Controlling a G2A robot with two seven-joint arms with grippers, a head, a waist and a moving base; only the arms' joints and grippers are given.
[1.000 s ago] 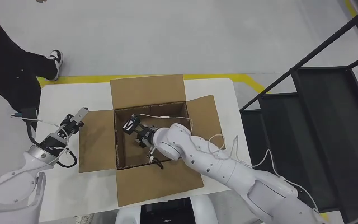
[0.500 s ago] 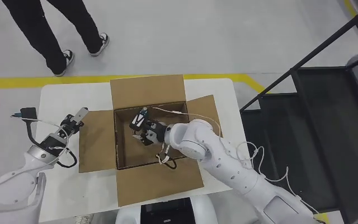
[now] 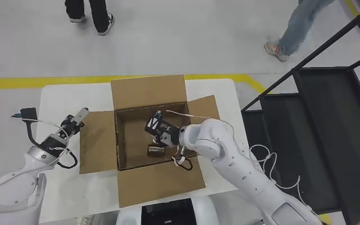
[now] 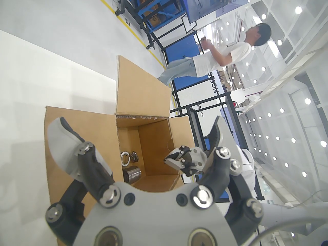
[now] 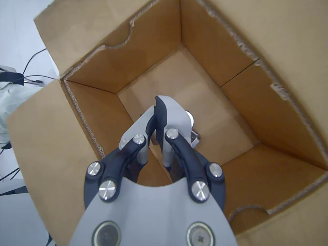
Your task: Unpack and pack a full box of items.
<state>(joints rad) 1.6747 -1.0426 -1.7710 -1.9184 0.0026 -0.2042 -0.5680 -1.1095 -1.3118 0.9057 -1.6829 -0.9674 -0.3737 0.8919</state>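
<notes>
The cardboard box [image 3: 149, 93] is matt brown corrugated board, and its cut rims are rough and fluted. On its floor, toward 6 o'clock, a small metal cylinder [image 3: 156, 149] looks glossy. The table [image 3: 62, 101] is smooth, matt white. The right tool [image 5: 160, 119] is matt grey, with black pads [image 5: 161, 113] and shiny metal screws [image 5: 107, 188].

Pale grey floor [image 3: 197, 34] with yellow line [image 3: 56, 81]; black metal steps [image 3: 320, 95].
</notes>
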